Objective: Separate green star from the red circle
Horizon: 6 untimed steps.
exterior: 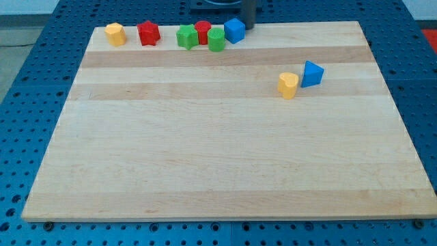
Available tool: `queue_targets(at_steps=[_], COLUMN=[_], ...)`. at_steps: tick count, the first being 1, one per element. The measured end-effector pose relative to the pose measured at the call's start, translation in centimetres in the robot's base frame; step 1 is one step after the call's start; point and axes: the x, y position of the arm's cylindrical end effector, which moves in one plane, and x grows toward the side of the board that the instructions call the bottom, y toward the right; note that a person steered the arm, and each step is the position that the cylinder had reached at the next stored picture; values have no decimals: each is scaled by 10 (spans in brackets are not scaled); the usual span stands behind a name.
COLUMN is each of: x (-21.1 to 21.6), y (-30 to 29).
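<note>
Wooden board (225, 157) on a blue perforated bench fills the view; my tip (250, 27) stands at the board's top edge, a bare rod with no jaws to open or close, gripping nothing, touching or just beside the blue block (234, 30) on its 3 o'clock side; from the tip the green star (186, 37) lies toward 9 o'clock, beyond 3 others; the red circle (203, 30) touches the star at the star's 2 o'clock; a green block (216, 39) sits in front of the circle at its 4 o'clock; so a straight push from here would, I judge, drive the whole cluster together; farther toward 9 o'clock stand a red star (149, 33) and a yellow block (115, 33), which a leftward shove of the star could meet; well apart at 4 o'clock sit a yellow block (288, 85) and a blue triangle (312, 74), no hindrance.
</note>
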Motion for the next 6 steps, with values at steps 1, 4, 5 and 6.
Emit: queue_targets(at_steps=[1, 4, 5, 6], x=[2, 1, 4, 37], y=[-27, -98, -123, -124])
